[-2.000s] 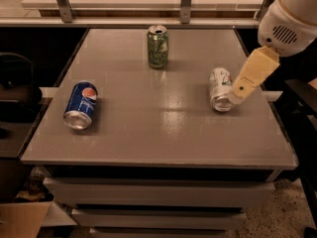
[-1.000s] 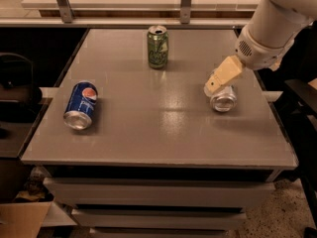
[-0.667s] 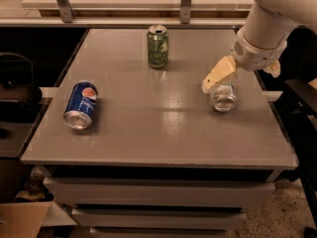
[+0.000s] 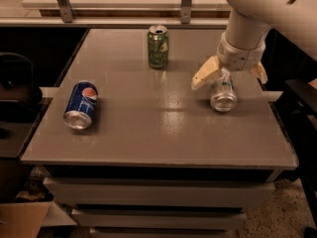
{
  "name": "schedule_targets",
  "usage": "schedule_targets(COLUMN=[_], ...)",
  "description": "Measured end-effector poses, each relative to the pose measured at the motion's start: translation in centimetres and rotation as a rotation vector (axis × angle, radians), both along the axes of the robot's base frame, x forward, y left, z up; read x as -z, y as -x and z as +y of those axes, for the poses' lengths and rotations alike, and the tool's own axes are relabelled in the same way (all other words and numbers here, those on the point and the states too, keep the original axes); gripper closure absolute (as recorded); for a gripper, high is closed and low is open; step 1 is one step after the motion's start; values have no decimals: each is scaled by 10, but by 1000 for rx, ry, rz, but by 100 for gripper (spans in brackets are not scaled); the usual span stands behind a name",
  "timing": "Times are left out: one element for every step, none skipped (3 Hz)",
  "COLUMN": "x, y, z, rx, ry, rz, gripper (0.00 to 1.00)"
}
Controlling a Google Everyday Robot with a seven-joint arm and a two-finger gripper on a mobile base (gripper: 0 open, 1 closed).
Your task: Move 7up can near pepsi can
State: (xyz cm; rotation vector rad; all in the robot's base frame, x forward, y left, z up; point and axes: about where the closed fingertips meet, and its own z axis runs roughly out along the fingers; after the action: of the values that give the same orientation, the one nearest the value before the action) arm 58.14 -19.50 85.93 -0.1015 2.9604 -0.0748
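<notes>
The 7up can (image 4: 223, 94) lies on its side at the right of the grey table (image 4: 158, 133), its shiny end facing the front. My gripper (image 4: 229, 76) is right above it, open, with one cream finger (image 4: 204, 74) to the can's left and the other (image 4: 260, 72) to its right. The fingers straddle the can's far half without closing on it. The pepsi can (image 4: 80, 105), blue with a round logo, lies on its side at the table's left, far from the 7up can.
A dark green can (image 4: 158, 46) stands upright at the back middle of the table. A railing with metal posts (image 4: 186, 1) runs behind the table. A dark chair (image 4: 17, 90) is at the left and a cardboard box (image 4: 17, 219) is on the floor.
My gripper has swung in from the right and come down over the 7up can, so that its fingers now stand on both sides of it. The 7up can has shifted slightly; the other cans have not moved.
</notes>
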Motion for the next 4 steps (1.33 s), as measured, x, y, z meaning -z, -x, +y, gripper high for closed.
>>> schedule_targets(x=[7,10,11,8], y=[-6,-10,-13,-16], z=[10,16,22,27], rx=[12,10,-1,-50], ry=[-2,-1,8,2], rz=[21,35,44,49], gripper=[18,41,64,87])
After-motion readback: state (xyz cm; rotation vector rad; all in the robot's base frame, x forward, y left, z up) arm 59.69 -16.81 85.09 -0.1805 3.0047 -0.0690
